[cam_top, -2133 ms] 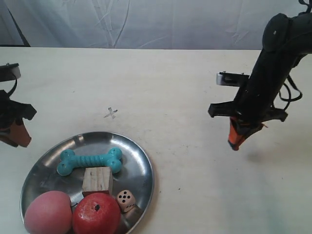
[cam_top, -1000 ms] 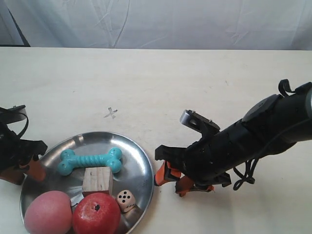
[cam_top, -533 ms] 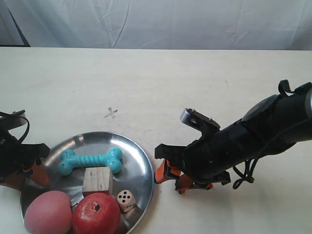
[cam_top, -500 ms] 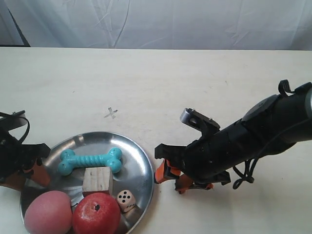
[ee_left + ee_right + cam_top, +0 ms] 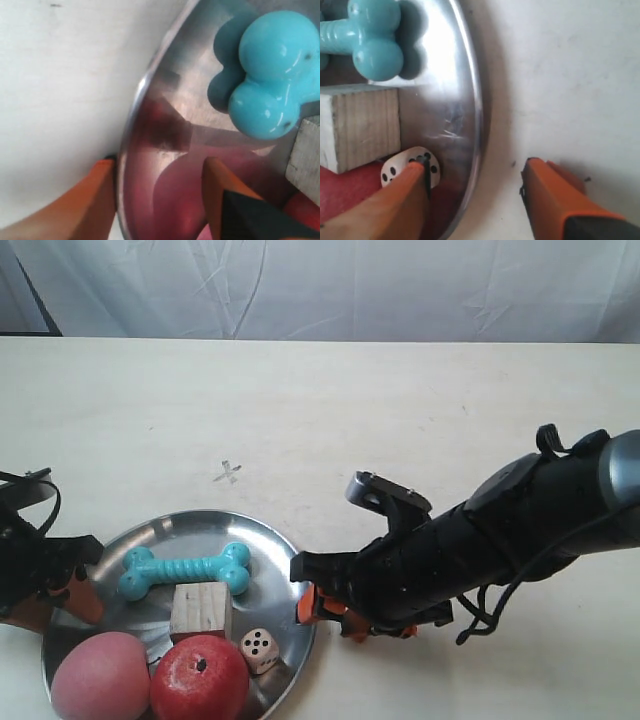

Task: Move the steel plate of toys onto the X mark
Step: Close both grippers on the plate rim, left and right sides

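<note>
Your left gripper point(image 5: 160, 192) straddles the plate point(image 5: 275, 560) rim, jaws half open, gripping nothing. Your right gripper point(image 5: 475, 175) straddles the opposite rim beside the die point(image 5: 404, 167), also open and empty. The plate sits near the X mark point(image 5: 228, 472), not touching it.

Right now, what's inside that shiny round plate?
Five toys: a teal bone, a wooden cube, a white die, a red apple and a pink ball. The apple and ball hide part of the steel plate; the picture's edge crops its rim.
</note>
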